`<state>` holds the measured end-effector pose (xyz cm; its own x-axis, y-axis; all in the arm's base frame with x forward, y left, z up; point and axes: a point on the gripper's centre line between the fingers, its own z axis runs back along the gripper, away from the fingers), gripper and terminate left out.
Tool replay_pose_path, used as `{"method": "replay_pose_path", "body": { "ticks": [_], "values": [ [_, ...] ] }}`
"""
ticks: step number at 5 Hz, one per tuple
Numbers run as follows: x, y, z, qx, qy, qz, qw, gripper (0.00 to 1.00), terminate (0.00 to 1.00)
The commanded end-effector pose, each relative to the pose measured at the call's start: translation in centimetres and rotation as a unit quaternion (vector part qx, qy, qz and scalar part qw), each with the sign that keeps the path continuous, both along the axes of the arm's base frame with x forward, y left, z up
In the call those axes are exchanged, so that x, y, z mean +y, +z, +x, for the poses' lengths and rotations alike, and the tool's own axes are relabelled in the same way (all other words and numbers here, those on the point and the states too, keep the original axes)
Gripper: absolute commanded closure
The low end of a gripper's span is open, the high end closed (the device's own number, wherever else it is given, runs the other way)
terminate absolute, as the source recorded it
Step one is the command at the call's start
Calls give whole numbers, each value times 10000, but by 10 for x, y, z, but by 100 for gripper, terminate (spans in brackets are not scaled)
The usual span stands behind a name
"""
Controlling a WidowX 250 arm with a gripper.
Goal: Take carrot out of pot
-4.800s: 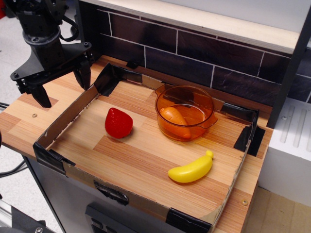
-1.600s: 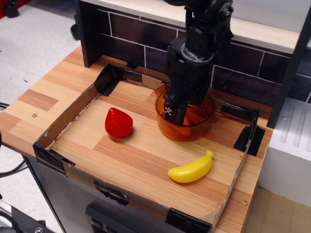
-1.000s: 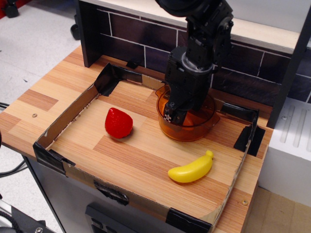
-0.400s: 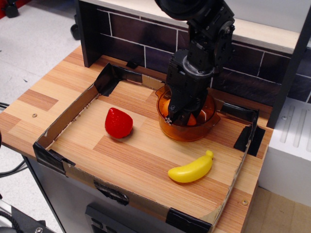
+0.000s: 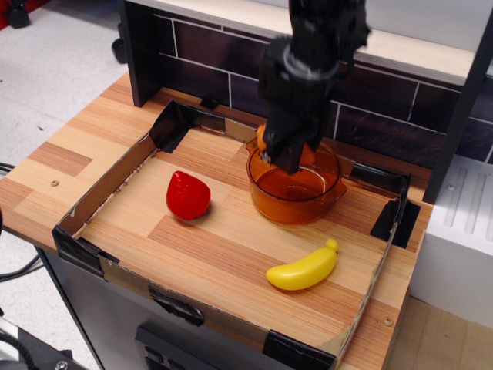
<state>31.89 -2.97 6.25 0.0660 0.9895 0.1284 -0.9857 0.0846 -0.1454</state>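
"Where is the carrot?"

"My gripper (image 5: 283, 156) has its fingers clamped on the carrot (image 5: 266, 139), just above the pot (image 5: 295, 190) on the tabletop (image 5: 223, 254). The picture is blurry there."

"What could go wrong?"

"The carrot is smooth. It could slip and drop back in."

"Anything in the way?"

"The banana (image 5: 303, 269) lies near, the strawberry (image 5: 187, 195) left."

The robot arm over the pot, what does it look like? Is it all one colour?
Yes, as far as can be seen: the arm is black all over, chunky and boxy, built of blocky segments. It narrows downward to a dark claw. The picture is motion-blurred there, so I cannot make out cables or markings.
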Motion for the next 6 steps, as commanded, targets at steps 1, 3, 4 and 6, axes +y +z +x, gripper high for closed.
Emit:
{"method": "replay_pose_path", "body": {
  "ticks": [1, 3, 4, 6],
  "values": [
    [8, 47, -26, -406, -240, -352, 9983, 100, 0],
    [18, 20, -87, -87, -739, -149, 9971, 100, 0],
    [20, -7, -90, 115, -700, 17, 9975, 100, 0],
    [22, -48, -98, 372, -834, 305, 9954, 100, 0]
  ]
}}
